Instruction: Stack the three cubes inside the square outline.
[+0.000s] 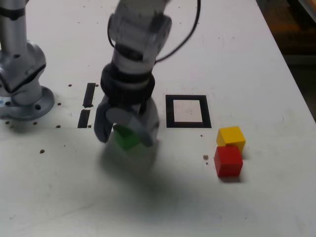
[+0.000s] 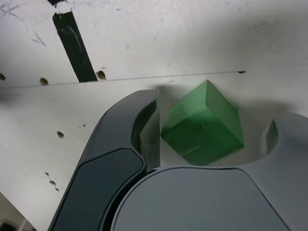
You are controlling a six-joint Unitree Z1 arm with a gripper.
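Straddling green cube, gripper stands partly open; wrist view shows gaps both sides, nothing held. Green cube sits on table, turned cornerwise between jaws, well to exterior view's left of square outline. Yellow cube and red cube touching, near outline's lower right corner. Advice: square jaws to flat faces before closing, grip centred.

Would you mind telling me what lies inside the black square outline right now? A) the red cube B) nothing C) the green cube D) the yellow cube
B: in the exterior view the square outline shows only its bare white middle; the green cube sits between the jaws to its left, and the yellow cube and red cube lie outside it to the right.
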